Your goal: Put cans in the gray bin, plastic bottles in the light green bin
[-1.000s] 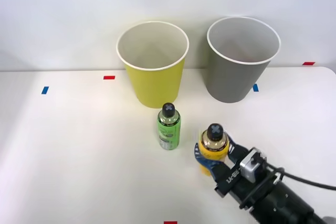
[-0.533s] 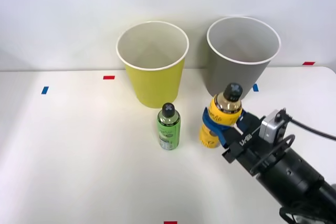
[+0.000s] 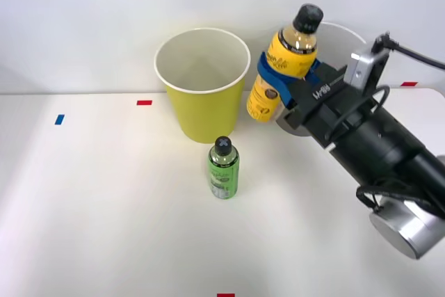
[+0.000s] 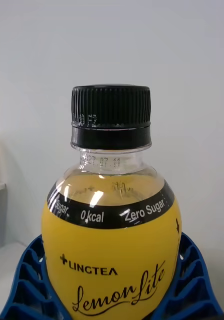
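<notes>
Right end effector (image 3: 280,76) clamps the yellow-orange bottle (image 3: 284,69) mid-body, raised above the worktop (image 3: 104,199) between light green bin (image 3: 202,85) and gray bin (image 3: 348,33), likely for clearing the rim.

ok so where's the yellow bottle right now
In the front view, the yellow bottle is held in the air by the right gripper, between the light green bin and the gray bin.
</notes>
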